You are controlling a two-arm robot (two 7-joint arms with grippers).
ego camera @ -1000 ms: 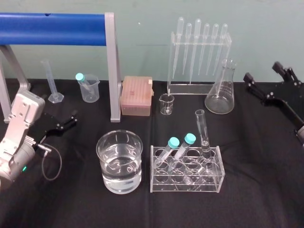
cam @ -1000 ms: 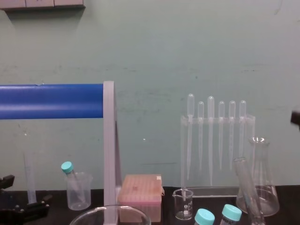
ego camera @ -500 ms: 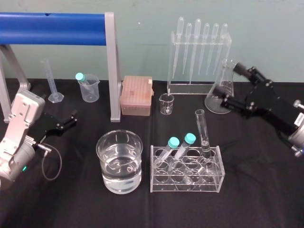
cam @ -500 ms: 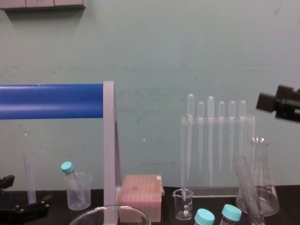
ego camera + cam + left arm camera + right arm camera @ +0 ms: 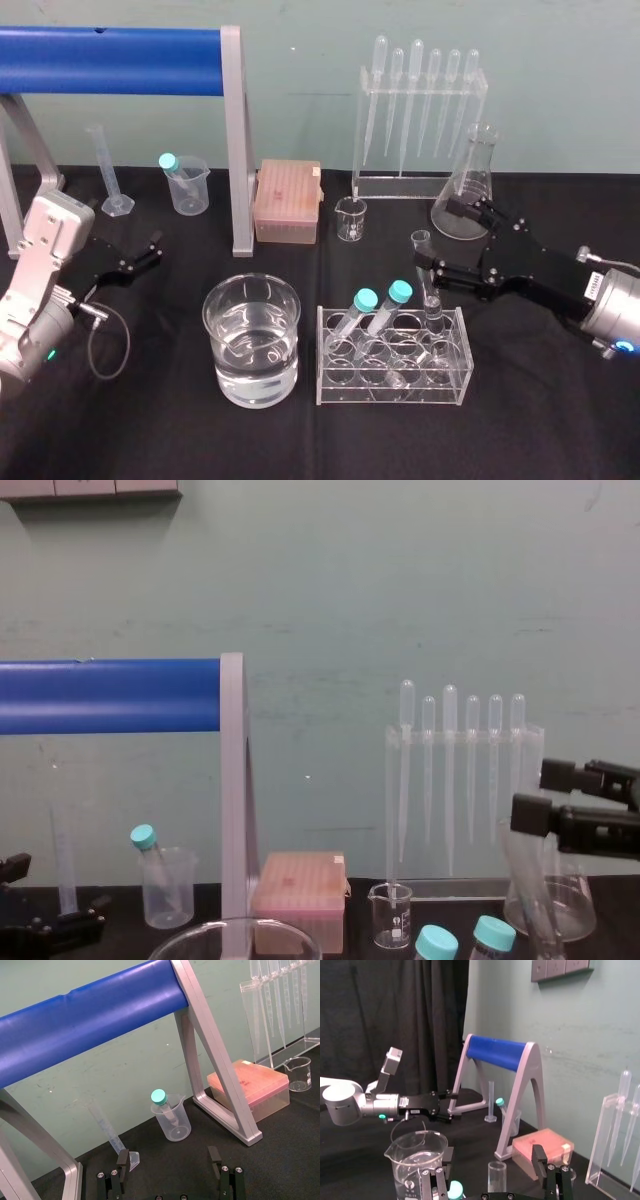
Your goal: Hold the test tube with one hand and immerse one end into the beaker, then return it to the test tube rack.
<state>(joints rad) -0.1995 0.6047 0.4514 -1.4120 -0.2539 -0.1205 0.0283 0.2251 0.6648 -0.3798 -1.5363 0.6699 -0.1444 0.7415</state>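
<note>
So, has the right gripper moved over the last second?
Yes: the right gripper has come left, from right of the conical flask to the test tube in the rack, open by its top.

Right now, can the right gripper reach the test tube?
Probably yes. The right gripper is open at the test tube, one finger either side of its rim in the wrist view. The tube rises above the rack, and the capped tubes lean to its left. The left gripper idles far left.
</note>
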